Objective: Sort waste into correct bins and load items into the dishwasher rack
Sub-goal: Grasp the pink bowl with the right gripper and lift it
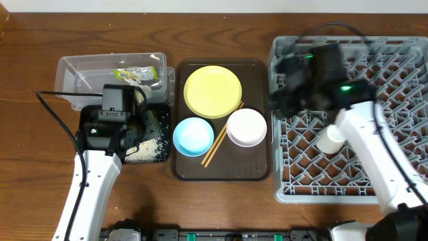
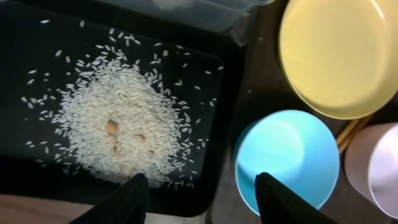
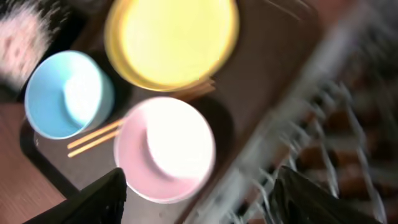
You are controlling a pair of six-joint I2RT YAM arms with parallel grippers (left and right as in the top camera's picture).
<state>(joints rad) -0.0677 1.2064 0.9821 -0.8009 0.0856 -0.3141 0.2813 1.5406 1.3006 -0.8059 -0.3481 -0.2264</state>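
My left gripper (image 1: 137, 124) (image 2: 202, 193) is open and empty above the black tray (image 1: 155, 117) (image 2: 37, 180), which holds a heap of rice (image 1: 150, 148) (image 2: 118, 124). The clear tub (image 1: 87, 70) holds the green-and-yellow wrapper (image 1: 137, 72). I cannot make out any tissue. The yellow plate (image 1: 212, 92) (image 3: 174, 40), blue bowl (image 1: 193, 136) (image 2: 286, 155), white bowl (image 1: 247, 127) (image 3: 168, 149) and chopsticks (image 1: 221, 137) (image 3: 93, 138) lie on the brown tray. My right gripper (image 1: 281, 94) (image 3: 199, 193) is open and empty, blurred, at the left edge of the grey rack (image 1: 401, 120) (image 3: 336, 124). A pale cup (image 1: 331, 139) lies in the rack.
The brown serving tray (image 1: 221, 171) sits between the black tray and the rack. The clear tub stands just behind the black tray. A black cable (image 1: 57, 114) runs along the left arm. The wooden table's left side (image 1: 27, 154) is bare.
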